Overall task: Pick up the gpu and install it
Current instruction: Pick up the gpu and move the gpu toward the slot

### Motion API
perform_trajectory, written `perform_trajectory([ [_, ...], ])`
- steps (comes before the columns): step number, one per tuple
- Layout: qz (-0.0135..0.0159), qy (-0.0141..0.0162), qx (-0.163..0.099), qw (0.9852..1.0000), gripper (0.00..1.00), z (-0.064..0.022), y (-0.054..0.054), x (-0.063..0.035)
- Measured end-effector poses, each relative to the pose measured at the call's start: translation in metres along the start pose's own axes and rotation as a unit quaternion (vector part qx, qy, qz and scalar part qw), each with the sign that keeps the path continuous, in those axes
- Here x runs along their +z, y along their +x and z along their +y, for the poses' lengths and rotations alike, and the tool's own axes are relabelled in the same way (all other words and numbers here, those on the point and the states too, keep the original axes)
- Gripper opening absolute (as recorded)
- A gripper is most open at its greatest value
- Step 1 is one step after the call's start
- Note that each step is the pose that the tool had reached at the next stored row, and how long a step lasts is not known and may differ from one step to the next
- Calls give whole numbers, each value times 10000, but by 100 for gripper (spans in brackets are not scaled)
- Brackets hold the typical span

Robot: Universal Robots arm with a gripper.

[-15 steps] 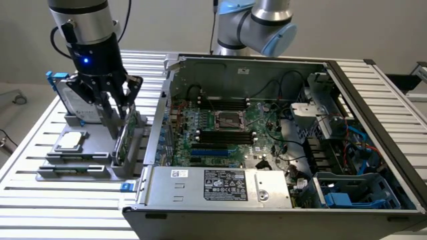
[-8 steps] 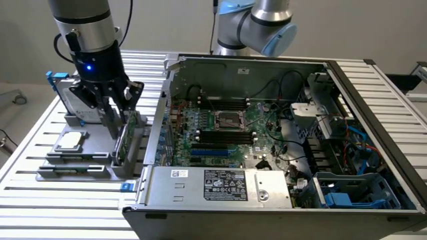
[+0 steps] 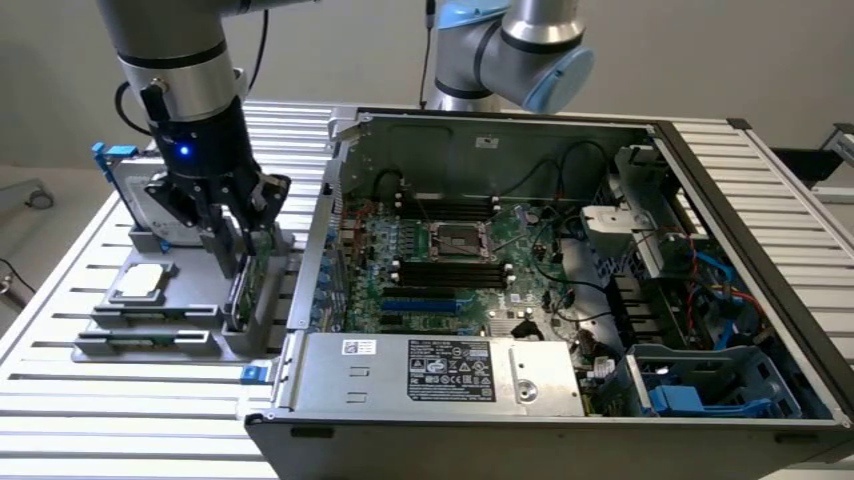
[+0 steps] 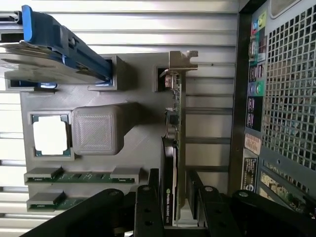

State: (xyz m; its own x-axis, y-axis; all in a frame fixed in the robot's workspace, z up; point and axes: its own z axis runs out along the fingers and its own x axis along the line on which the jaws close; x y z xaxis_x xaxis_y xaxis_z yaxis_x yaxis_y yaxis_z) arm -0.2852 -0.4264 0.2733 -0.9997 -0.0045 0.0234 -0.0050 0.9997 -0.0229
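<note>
Slatted surface [image 3: 60,385]: the gpu [image 4: 177,113] stands on edge in the gray holder [image 3: 167,345], beside the open computer case [image 3: 441,385]. The claw [image 3: 238,262] straddles it, released. Lifting and installation remain.

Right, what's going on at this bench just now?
A robot arm's gripper hangs low over the gpu, which stands on edge in a slot of the grey holder beside the open computer case. The jaws are open, one finger on each side of the card, so it is not gripped or lifted yet. The card is not yet in the case.
</note>
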Motion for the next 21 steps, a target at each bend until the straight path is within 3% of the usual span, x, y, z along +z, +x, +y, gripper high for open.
perform_trajectory([
  [8,0,-14,0,10000,36,3,-4,145],
  [12,-1,-40,-1,10000,36,5,-5,218],
  [15,-2,-72,-1,10000,36,5,1,262],
  [21,-3,-180,0,9998,36,7,4,311],
])
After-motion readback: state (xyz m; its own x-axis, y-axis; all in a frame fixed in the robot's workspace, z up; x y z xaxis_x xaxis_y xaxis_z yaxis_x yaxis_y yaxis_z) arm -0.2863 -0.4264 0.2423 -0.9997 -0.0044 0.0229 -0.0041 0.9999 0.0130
